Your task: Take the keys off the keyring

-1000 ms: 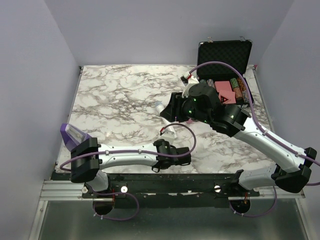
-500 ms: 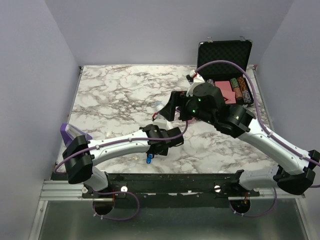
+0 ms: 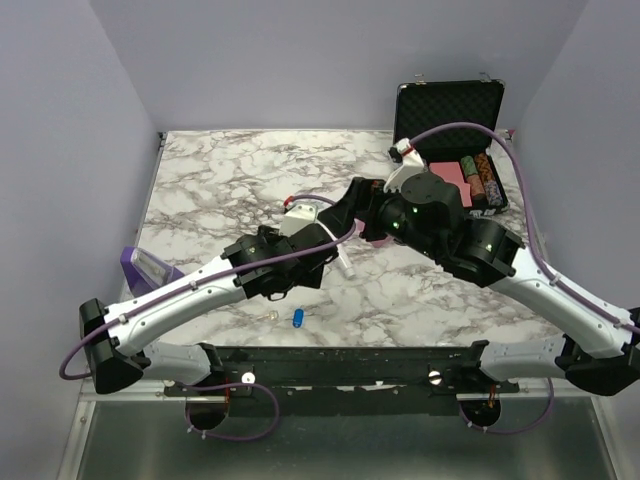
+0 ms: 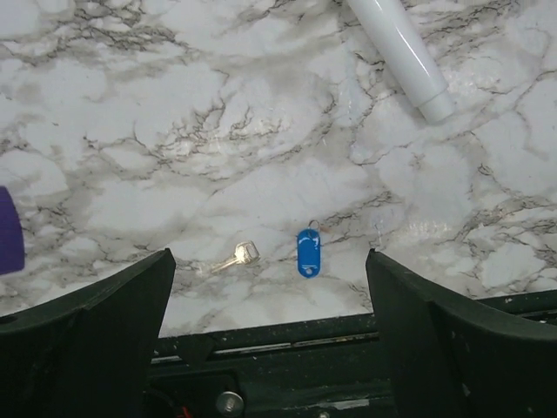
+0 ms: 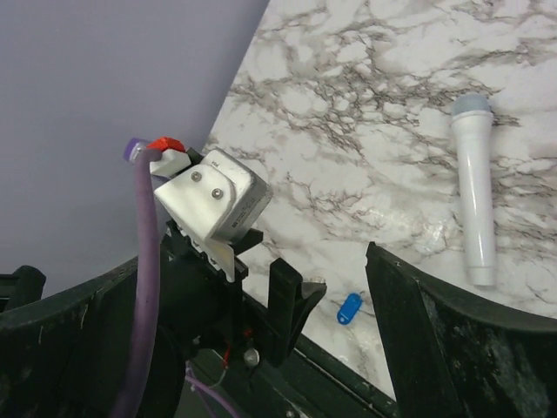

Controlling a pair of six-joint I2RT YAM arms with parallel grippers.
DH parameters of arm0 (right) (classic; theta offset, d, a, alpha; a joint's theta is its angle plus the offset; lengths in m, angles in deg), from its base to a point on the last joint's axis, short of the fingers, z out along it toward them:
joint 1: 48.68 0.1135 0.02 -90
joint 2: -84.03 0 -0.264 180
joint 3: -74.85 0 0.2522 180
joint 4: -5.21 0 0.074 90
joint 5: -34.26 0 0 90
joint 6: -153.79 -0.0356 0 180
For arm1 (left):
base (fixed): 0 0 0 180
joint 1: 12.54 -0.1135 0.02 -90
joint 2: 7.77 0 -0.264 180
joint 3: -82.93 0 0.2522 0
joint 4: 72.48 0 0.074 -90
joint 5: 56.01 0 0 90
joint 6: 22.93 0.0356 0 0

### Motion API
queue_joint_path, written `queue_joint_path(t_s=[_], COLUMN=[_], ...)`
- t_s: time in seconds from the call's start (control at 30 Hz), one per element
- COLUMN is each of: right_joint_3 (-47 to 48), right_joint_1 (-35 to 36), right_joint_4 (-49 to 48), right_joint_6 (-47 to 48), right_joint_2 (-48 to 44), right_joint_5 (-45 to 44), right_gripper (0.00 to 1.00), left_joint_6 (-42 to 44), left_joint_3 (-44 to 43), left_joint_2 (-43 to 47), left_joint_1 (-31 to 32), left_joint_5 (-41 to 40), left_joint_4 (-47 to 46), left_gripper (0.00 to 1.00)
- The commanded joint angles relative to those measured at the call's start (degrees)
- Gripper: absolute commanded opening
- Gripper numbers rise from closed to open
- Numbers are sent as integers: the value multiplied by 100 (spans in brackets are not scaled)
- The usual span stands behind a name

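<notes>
Left claw [image 4: 270, 258] - fingers spread wide, nothing betw. them, hanging high over the table [image 4: 130, 104] and facing down at a slant, prob. to line up on the small pieces below. Right claw [image 5: 268, 261] is also wide and empty, held up above the left arm, likely just kept clear.

Near the table's front edge lies a blue tag [image 4: 307, 252], flat. A small pale metal key [image 4: 241, 256] lies near it but not touching, head toward the tag. The ring is too thin to be sure of - maybe a faint loop at the tag's top. Key looks already off.
</notes>
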State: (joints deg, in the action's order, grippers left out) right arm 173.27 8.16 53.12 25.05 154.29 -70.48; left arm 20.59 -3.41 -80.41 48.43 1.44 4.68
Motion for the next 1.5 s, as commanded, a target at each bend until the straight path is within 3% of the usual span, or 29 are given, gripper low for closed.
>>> queue_joint_path(t_s=[0.0,0.33,0.7,0.9,1.2,1.47], right_joint_3=[-370,-1830,-2322,-2647,-3491,-3685], right_joint_1=[-217,-217,-208,-217,-217,-217], right_joint_4=[154,-1148,-665,90,540,531], right_joint_6=[7,297,280,-185,-880,-977], right_joint_2=[-828,-2262,-2771,-2956,-3562,-3704], right_joint_5=[-1162,-1426,-1400,-1716,-1549,-1497], right_gripper=[100,100,100,100,100,100], left_joint_6=[305,921,1027,1045,851,772], left_joint_3=[129,885,1702,2238,2450,2529], left_joint_2=[1040,2209,3229,4099,5189,5585], left_joint_1=[-506,-964,-1008,-1008,-1008,-1008], left_joint_5=[-76,39,74,-163,-594,-752], left_joint_4=[-152,-459,-495,-530,-609,-600], left_gripper=[99,99,99,99,99,99])
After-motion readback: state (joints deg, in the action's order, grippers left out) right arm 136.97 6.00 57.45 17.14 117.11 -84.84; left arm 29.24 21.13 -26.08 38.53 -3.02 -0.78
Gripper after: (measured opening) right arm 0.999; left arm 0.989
